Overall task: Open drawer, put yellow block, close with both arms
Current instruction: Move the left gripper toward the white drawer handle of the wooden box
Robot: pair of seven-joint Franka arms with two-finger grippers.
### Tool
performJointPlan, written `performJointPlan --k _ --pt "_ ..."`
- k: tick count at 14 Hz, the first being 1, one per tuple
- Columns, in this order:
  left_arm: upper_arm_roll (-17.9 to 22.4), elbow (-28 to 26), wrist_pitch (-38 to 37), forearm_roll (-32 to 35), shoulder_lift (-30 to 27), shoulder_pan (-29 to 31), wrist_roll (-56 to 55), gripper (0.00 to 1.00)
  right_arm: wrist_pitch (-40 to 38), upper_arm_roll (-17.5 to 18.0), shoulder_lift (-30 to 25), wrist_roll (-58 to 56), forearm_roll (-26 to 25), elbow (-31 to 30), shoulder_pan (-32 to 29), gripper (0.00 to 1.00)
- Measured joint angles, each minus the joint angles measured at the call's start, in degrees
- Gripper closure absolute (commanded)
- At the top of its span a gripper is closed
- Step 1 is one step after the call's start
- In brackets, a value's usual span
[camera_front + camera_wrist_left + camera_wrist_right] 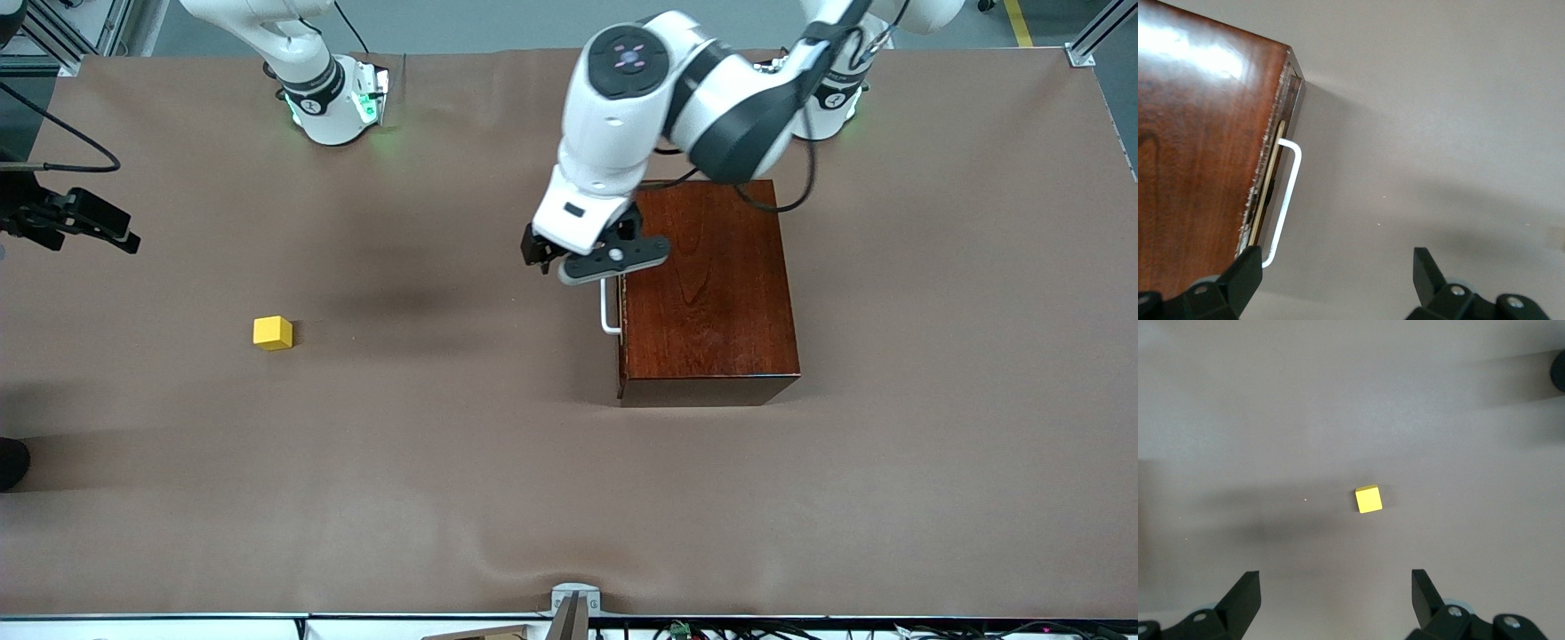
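Observation:
The dark reddish-brown box (pixel 711 293) stands on the table toward the left arm's end, its drawer (pixel 1269 190) pushed in. The drawer's white handle (pixel 608 311) (pixel 1286 200) faces the right arm's end. My left gripper (pixel 578 258) (pixel 1336 263) hangs open high above the table in front of the drawer. One fingertip (pixel 1248 267) is beside the handle's end, and nothing is between the fingers. The yellow block (pixel 273 332) (pixel 1369 499) lies alone toward the right arm's end. My right gripper (pixel 1336 577) is open and empty, high over the table near the block.
A brown cover (pixel 498 462) with shallow wrinkles spans the whole table. A dark object (pixel 11 462) pokes in at the table's edge by the right arm's end. A metal bracket (pixel 573 604) sits at the edge nearest the front camera.

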Motion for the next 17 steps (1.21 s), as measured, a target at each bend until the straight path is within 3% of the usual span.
performJointPlan --k 3,5,17 --pt "5.47 0.76 1.45 0.47 3.73 -6.54 0.11 0.0 0.0 0.0 0.0 0.0 0.0 0.0 0.0 0.0" --pt "6.93 1.35 1.9 0.68 5.83 -8.42 1.22 0.0 0.0 0.0 0.0 0.0 0.0 0.0 0.0 0.0" --pt "7.24 1.37 -0.13 4.32 12.5 -8.69 6.4 0.0 0.0 0.0 0.0 0.0 0.0 0.0 0.0 0.0"
